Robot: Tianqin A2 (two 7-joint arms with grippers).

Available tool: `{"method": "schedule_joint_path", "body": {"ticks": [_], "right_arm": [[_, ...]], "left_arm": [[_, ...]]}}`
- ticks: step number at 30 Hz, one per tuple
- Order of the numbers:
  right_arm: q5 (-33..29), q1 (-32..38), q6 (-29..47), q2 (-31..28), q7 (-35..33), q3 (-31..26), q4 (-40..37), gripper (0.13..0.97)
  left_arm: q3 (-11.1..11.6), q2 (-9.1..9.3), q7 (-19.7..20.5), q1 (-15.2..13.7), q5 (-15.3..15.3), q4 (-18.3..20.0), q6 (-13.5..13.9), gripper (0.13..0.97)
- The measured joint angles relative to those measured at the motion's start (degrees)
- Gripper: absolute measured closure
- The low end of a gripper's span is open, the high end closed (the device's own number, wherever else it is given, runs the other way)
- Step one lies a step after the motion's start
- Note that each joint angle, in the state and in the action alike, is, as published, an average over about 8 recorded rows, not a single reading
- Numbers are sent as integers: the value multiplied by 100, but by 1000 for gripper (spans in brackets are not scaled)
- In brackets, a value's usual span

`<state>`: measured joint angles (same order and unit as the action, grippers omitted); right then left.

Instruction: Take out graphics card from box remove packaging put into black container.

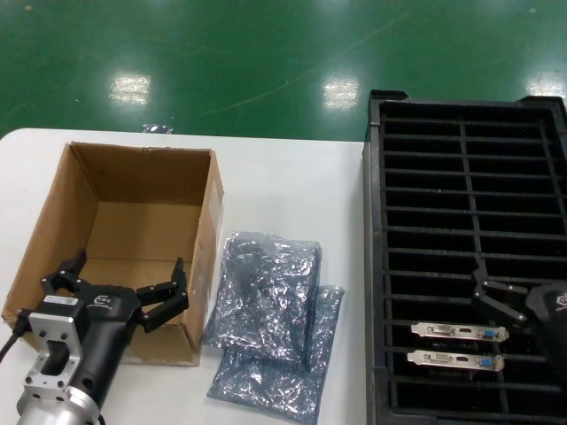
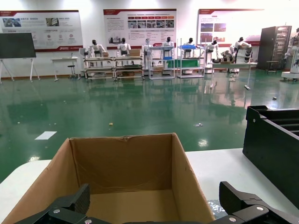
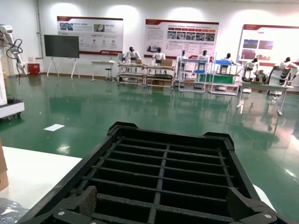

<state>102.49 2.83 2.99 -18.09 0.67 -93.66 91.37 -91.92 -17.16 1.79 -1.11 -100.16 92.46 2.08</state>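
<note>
The brown box [image 1: 133,221] stands open at the table's left, and its inside [image 2: 131,205] looks bare. My left gripper [image 1: 120,285] hovers open over the box's near end, holding nothing. Two crinkly grey-blue bags of packaging [image 1: 266,288] [image 1: 288,367] lie flat and overlapping between the box and the black container [image 1: 461,177]. Two graphics cards [image 1: 459,333] [image 1: 454,360] stand in near slots, silver brackets with blue ports up. My right gripper [image 1: 509,305] is open just above the container by those cards, with only the slotted ribs [image 3: 163,172] between its fingers [image 3: 88,199].
White table surface [image 1: 283,186] lies between the box and the container. The table's far edge borders a green floor [image 1: 266,62]. The container's far slots [image 1: 496,150] hold nothing. A scrap of plastic [image 1: 157,128] lies behind the box.
</note>
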Motion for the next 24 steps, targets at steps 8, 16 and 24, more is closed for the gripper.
{"method": "schedule_joint_path", "body": {"ticks": [8,16,24], "right_arm": [[0,0,0,0,0,0,0,129],[0,0,0,0,0,0,0,129],[0,0,0,0,0,0,0,129]], "left_arm": [[0,0,0,0,0,0,0,132],[0,0,0,0,0,0,0,132],[0,0,0,0,0,0,0,132]]}}
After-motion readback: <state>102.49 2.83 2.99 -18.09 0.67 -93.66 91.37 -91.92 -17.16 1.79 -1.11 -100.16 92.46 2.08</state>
